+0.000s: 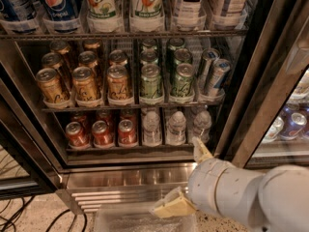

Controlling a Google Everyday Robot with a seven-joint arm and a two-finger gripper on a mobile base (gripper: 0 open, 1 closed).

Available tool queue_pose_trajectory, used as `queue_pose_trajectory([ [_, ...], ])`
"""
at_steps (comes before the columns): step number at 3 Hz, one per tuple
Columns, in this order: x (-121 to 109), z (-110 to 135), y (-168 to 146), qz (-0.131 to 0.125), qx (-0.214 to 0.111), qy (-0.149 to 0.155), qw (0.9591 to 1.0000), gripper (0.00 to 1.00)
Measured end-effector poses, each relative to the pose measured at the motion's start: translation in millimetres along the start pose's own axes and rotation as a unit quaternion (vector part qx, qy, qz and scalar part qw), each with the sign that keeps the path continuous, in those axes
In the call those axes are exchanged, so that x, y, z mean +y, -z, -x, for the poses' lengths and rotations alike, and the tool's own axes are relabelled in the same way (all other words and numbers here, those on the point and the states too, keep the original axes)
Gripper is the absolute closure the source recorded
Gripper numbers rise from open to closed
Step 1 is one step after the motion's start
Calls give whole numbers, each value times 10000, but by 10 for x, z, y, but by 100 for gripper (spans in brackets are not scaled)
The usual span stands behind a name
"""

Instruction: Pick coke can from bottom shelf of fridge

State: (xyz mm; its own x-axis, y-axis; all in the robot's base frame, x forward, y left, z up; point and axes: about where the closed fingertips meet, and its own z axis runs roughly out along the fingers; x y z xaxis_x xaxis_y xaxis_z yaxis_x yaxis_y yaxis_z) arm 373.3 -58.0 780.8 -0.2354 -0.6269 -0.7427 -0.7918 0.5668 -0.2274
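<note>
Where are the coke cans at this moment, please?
In the camera view, the coke cans stand at the left of the bottom shelf, under the gold-orange cans and beside the clear bottles; the gripper is lower right, before the steel sill.

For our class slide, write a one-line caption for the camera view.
Open gripper hovers below-right of coke cans on the bottom shelf of the fridge.

A single view is given. The fridge [252, 81] is seen from close in front and somewhat above, the camera tilted down at its lower tiers, with the bottom shelf [120, 150] mid-frame. The pincer [178, 177] is caught at lower right, before the steel base.
</note>
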Motion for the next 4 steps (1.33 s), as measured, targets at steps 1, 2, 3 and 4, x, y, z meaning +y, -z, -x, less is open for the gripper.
queue_pose_trajectory([
  [1,-1,-18,-179,-308,-421,-343,9980,0],
  [2,145,-19,-341,-206,-989,-556,9933,0],
  [3,304,146,-435,-16,-1290,-243,9913,0],
  [4,306,148,-436,-14,-1290,-241,9913,0],
])
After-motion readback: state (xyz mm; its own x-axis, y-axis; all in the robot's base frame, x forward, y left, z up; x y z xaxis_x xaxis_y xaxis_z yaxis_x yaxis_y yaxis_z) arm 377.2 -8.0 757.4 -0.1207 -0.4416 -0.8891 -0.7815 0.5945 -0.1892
